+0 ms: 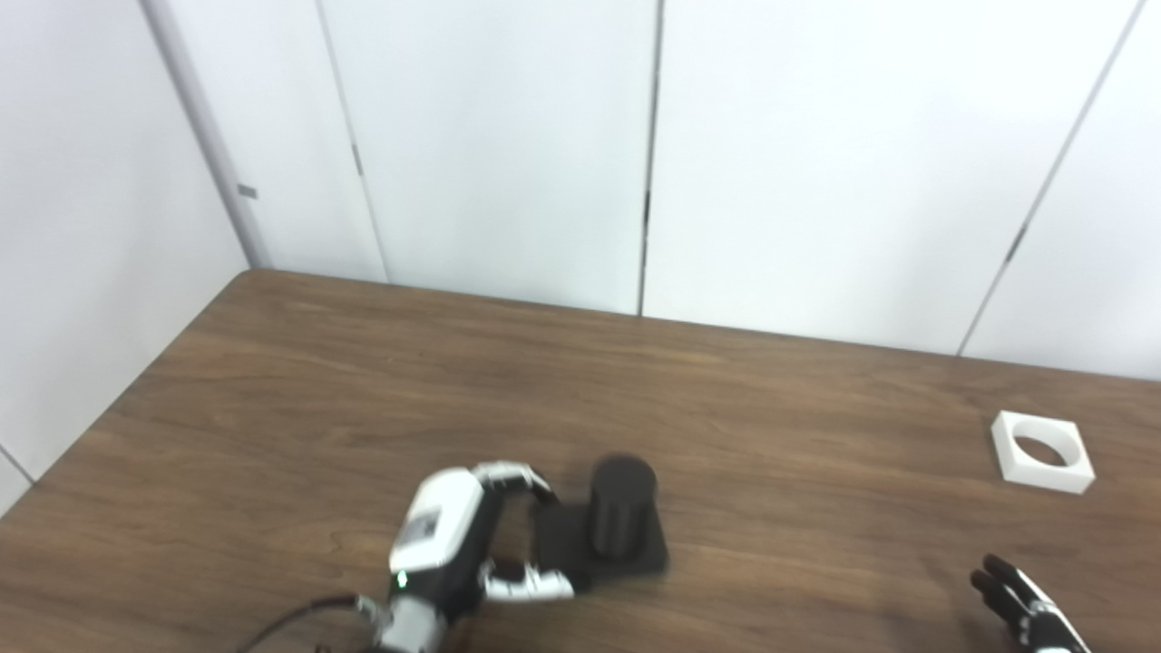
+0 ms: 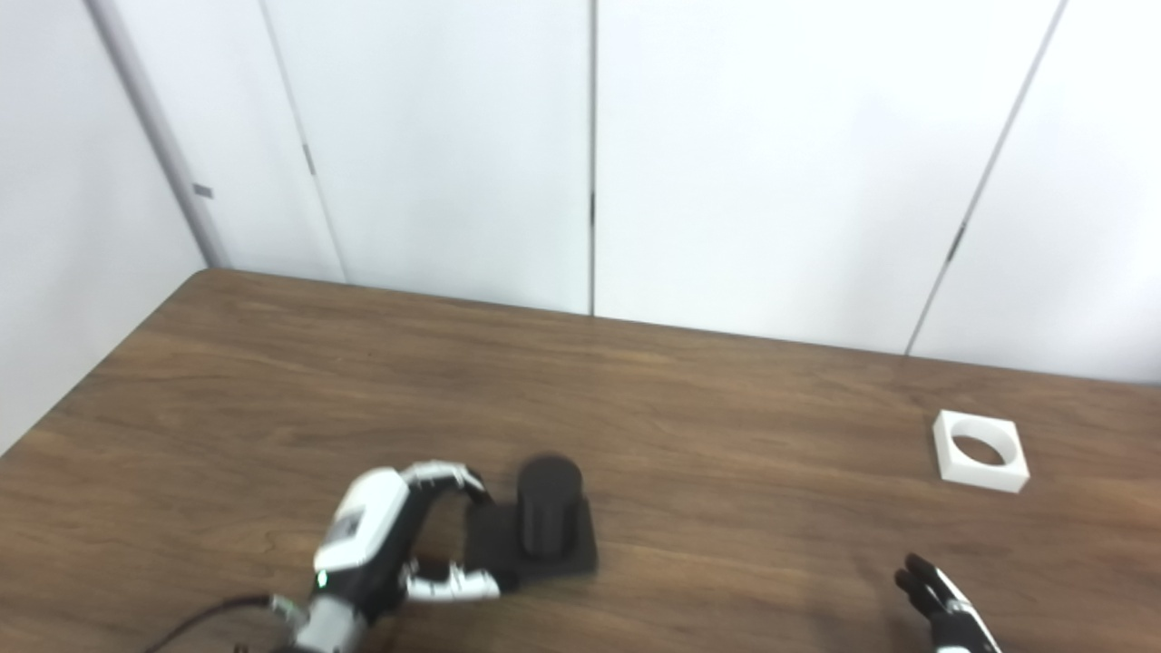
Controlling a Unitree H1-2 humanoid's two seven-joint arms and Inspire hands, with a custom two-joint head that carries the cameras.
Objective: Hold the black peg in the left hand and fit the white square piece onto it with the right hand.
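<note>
The black peg (image 1: 621,515) is a short upright cylinder on a flat black square base, standing on the wooden table near the front middle. My left hand (image 1: 472,544) is just left of the base, fingers and thumb curved apart around its left edge, with no firm hold visible. The white square piece (image 1: 1041,451) with a round hole lies flat at the far right of the table. My right hand (image 1: 1025,609) shows only dark fingertips at the bottom right corner, well short of the white piece and holding nothing.
The brown wooden table (image 1: 363,399) runs back to white wall panels. Its left edge slants along the left side of the picture. A dark cable (image 1: 281,621) trails from my left wrist.
</note>
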